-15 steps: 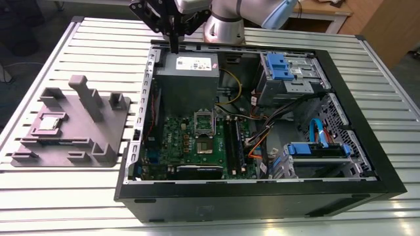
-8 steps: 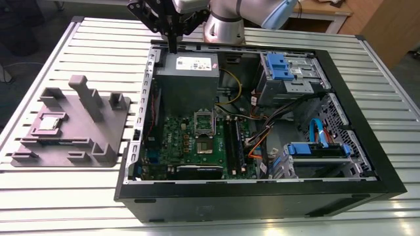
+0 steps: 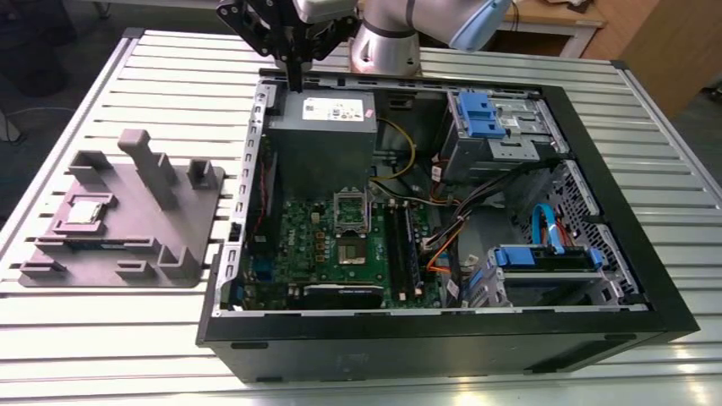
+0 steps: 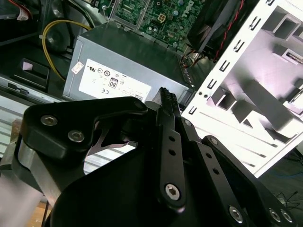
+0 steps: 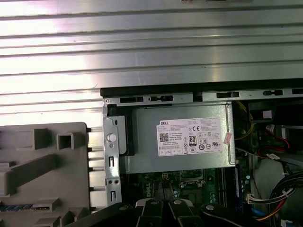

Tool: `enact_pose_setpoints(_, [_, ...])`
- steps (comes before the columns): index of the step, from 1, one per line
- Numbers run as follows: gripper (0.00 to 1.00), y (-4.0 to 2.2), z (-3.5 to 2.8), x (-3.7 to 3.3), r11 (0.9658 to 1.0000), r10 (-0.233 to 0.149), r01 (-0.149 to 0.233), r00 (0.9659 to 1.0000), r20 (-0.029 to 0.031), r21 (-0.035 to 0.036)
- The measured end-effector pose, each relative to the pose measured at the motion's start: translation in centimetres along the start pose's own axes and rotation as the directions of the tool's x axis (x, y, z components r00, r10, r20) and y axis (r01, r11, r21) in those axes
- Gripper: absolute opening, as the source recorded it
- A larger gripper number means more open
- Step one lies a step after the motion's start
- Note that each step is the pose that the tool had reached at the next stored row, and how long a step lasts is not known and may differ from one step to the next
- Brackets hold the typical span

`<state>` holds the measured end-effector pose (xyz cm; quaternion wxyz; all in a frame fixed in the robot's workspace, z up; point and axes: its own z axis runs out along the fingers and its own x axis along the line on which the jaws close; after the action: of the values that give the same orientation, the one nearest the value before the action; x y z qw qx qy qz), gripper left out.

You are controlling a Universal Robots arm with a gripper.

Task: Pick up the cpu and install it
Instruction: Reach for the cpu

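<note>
The slatted metal desk (image 3: 169, 93) carries an open computer case (image 3: 395, 347) and, near the desk's edge at the exterior view's left, a grey tray (image 3: 186, 224). The jaws, closed on nothing, hang by the case's power supply (image 3: 321, 135). The cpu (image 3: 88, 210) lies in the tray.

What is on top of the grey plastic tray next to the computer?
The cpu lies flat in a square recess on the grey tray. A dark strip with blue on it sits in a slot nearby. Whatever is beneath the cpu is covered.
</note>
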<state>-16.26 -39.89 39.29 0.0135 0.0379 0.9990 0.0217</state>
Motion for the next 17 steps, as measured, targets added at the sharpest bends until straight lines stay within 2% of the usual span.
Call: enact_pose_setpoints(17, [0.1,-0.07,-0.03,0.92,1.0,0.0,0.0,1.0,0.0,0.0])
